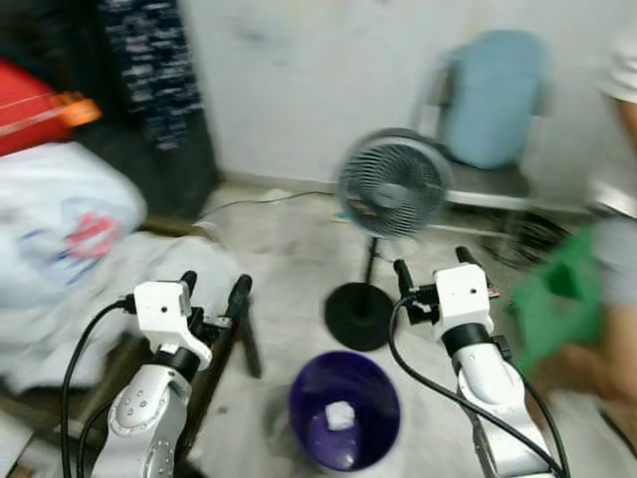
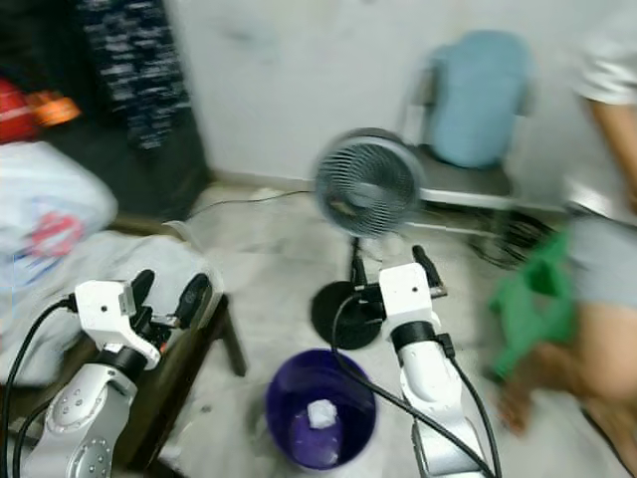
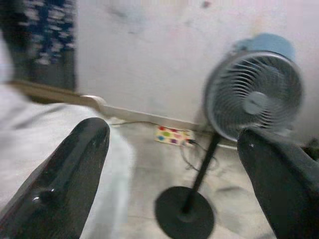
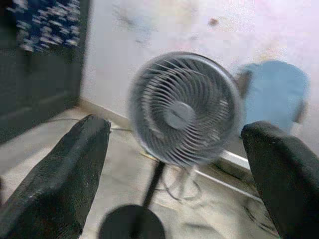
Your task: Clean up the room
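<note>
A purple bin [image 1: 344, 409] stands on the floor between my arms, with a crumpled white scrap [image 1: 340, 415] at its bottom. My left gripper [image 1: 213, 284] is raised at the lower left, open and empty, beside a white heap of bags. My right gripper [image 1: 434, 263] is raised at the lower right, open and empty, just in front of a grey pedestal fan [image 1: 390, 185]. Both wrist views look between their spread black fingers [image 4: 65, 179] at the fan [image 3: 254, 99]. The pictures are blurred.
The fan's black round base [image 1: 360, 315] sits just behind the bin. A large white plastic bag [image 1: 60, 214] lies on the left. A chair with a blue back [image 1: 495, 100] stands by the wall. A person [image 1: 607, 199] beside a green stool [image 1: 557, 304] is at the right.
</note>
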`<state>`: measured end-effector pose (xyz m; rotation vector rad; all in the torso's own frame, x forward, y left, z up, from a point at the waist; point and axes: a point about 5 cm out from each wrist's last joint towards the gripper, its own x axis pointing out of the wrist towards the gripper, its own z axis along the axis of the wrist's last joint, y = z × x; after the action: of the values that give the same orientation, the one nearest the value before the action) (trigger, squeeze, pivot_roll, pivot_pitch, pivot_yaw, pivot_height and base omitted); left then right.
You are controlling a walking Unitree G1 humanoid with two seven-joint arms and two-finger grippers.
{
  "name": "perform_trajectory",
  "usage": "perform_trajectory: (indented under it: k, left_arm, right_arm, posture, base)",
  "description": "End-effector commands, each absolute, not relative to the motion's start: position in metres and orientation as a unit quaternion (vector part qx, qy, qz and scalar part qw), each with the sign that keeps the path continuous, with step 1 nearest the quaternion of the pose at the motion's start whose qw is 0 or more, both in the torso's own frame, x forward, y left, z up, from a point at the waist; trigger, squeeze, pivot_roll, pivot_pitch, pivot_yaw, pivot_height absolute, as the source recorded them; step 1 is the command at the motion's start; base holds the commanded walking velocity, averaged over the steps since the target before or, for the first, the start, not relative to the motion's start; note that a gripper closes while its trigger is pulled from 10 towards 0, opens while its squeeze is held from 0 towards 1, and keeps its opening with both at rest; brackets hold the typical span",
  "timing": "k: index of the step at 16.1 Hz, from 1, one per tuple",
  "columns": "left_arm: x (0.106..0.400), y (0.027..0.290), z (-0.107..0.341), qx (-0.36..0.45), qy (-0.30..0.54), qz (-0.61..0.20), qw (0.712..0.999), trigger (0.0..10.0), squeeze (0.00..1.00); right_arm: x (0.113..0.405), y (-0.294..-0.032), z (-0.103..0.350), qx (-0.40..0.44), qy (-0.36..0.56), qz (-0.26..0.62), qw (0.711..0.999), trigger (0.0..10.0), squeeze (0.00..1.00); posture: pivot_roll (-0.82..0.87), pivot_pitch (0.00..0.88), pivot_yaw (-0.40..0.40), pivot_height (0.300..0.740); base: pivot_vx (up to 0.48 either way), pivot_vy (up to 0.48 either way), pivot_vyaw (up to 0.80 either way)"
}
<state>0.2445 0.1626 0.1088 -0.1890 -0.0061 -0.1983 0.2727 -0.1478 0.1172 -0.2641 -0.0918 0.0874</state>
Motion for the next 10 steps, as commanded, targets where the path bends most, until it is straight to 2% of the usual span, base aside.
perform_trajectory:
  k: [1, 5, 10]
  left_arm:
    - [0.247, 0.159, 0.110, -0.092, -0.002, -0.104, 0.990, 10.0, 0.00]
    - [0.245, 0.149, 0.105, -0.088, 0.011, -0.125, 0.988, 10.0, 0.00]
    - [0.244, 0.148, 0.103, -0.089, 0.016, -0.113, 0.989, 10.0, 0.00]
  right_arm:
    - [0.273, -0.148, 0.123, -0.132, -0.053, 0.037, 0.989, 10.0, 0.00]
    - [0.269, -0.148, 0.123, -0.132, -0.046, 0.037, 0.989, 10.0, 0.00]
    - [0.269, -0.146, 0.121, -0.128, -0.038, 0.050, 0.990, 10.0, 0.00]
  posture:
    - [-0.15, 0.000, 0.023, 0.740]
    - [-0.16, 0.000, 0.021, 0.740]
    - [-0.15, 0.000, 0.011, 0.740]
  base:
    - [0.000, 0.000, 0.80]
    - [0.000, 0.000, 0.80]
    - [0.000, 0.000, 0.80]
